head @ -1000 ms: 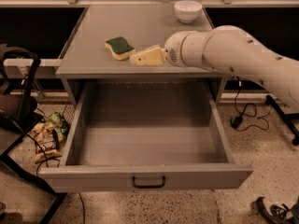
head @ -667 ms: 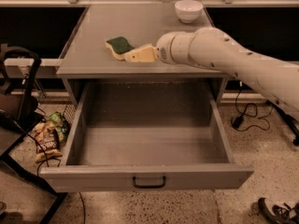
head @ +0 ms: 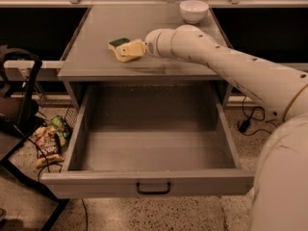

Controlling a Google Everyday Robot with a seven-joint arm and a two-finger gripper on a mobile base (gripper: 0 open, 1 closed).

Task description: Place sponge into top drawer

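Far left, on the floor: a black metal frame (head: 21,88) and some snack packets (head: 47,146), both well apart from the work.

Centre left, on the desk (head: 159,28): the sponge (head: 118,43) lies green face up, towards the front edge. The claw (head: 129,51) meets it from the right, and the two overlap in this view. You cannot tell whether the claw is open or closed, or whether it has hold of the sponge. The sponge's long axis is not readable here.

Centre, below: the top drawer (head: 96,184) stands pulled fully out. Its floor lies directly beneath and nearer to you than the sponge, so the coming move, once the sponge is held, should be a lift and a carry forward over the desk's front edge and down.

Right: the white bowl (head: 194,11) sits at the desk's back corner, behind the arm (head: 231,69) and out of the way. A cable (head: 245,121) trails on the floor.
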